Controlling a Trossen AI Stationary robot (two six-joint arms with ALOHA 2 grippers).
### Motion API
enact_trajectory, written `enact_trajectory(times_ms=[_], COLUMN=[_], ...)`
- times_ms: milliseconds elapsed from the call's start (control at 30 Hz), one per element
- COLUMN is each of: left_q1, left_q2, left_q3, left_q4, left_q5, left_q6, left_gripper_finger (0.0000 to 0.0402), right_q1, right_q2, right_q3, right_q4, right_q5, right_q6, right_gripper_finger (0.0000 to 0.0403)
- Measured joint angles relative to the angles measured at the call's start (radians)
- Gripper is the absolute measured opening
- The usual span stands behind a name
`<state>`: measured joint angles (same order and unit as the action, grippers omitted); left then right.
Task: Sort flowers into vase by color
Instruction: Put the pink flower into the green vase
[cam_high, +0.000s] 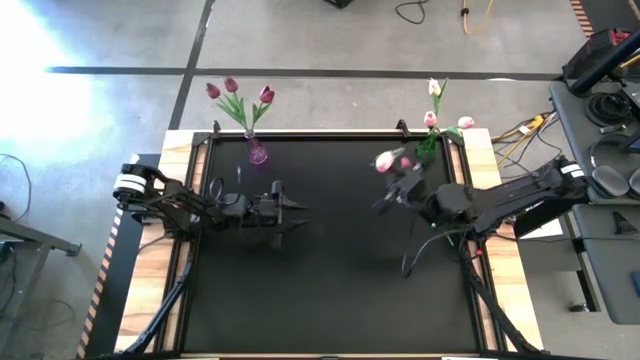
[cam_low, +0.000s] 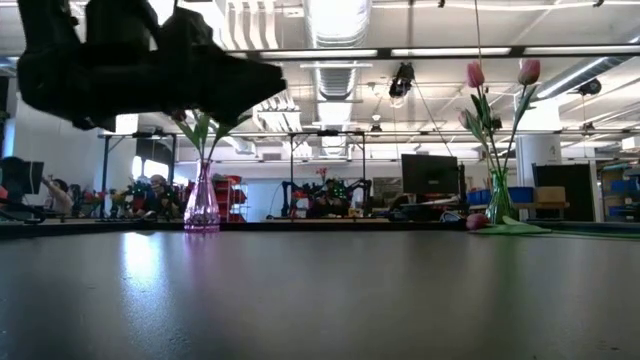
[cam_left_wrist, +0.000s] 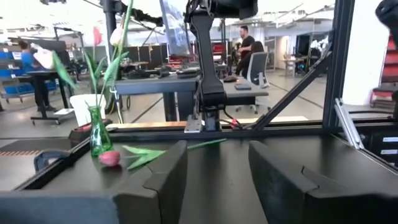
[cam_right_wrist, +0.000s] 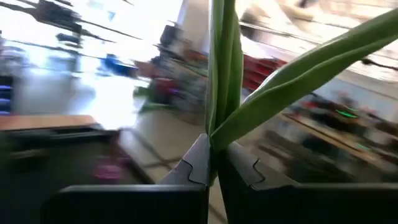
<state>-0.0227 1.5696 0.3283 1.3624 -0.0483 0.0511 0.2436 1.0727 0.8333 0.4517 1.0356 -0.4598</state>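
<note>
A purple vase (cam_high: 257, 152) (cam_low: 202, 205) near the far left edge holds three dark magenta tulips (cam_high: 240, 95). A green vase (cam_high: 428, 150) (cam_left_wrist: 96, 132) (cam_low: 500, 200) at the far right holds pale pink and white tulips (cam_high: 434, 100). Another pink tulip (cam_left_wrist: 110, 158) (cam_low: 478, 221) lies flat on the table beside the green vase. My right gripper (cam_high: 400, 190) (cam_right_wrist: 214, 163), in front of the green vase, is shut on a tulip whose pink head (cam_high: 385, 160) points toward the far edge. My left gripper (cam_high: 292, 210) (cam_left_wrist: 217, 177) hovers open above mid-table, in front of the purple vase. My right gripper pinches the tulip's green stem (cam_right_wrist: 216, 138) between its two fingertips (cam_right_wrist: 198, 163), just below where a long leaf (cam_right_wrist: 298, 68) branches off. The fingers lie across the stem. The flower is lifted clear of the table; stem and leaf run on past the fingers.
The black mat (cam_high: 330, 290) is bare across its middle and near side. A black frame rail (cam_high: 330, 135) runs along the far edge behind both vases. Wooden strips (cam_high: 150, 290) flank the mat. People and desks show in the room beyond.
</note>
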Motion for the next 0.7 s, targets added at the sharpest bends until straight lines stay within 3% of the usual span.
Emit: enact_trajectory(times_ms=[200, 367, 700], left_q1=[0.000, 0.000, 0.000], left_q2=[-0.001, -0.001, -0.001], left_q3=[-0.098, -0.115, -0.116], left_q4=[0.116, 0.123, 0.123], left_q5=[-0.006, -0.006, -0.013], left_q6=[-0.035, -0.038, -0.038], left_gripper_finger=[0.0160, 0.0160, 0.0159], right_q1=[-0.012, -0.051, -0.060], right_q2=[-0.125, -0.211, -0.296], right_q3=[-0.001, -0.001, 0.032], right_q4=[-0.007, -0.005, -0.005], right_q5=[0.234, 0.260, 0.409], right_q6=[-0.119, -0.135, -0.233], right_gripper_finger=[0.0013, 0.0013, 0.0012])
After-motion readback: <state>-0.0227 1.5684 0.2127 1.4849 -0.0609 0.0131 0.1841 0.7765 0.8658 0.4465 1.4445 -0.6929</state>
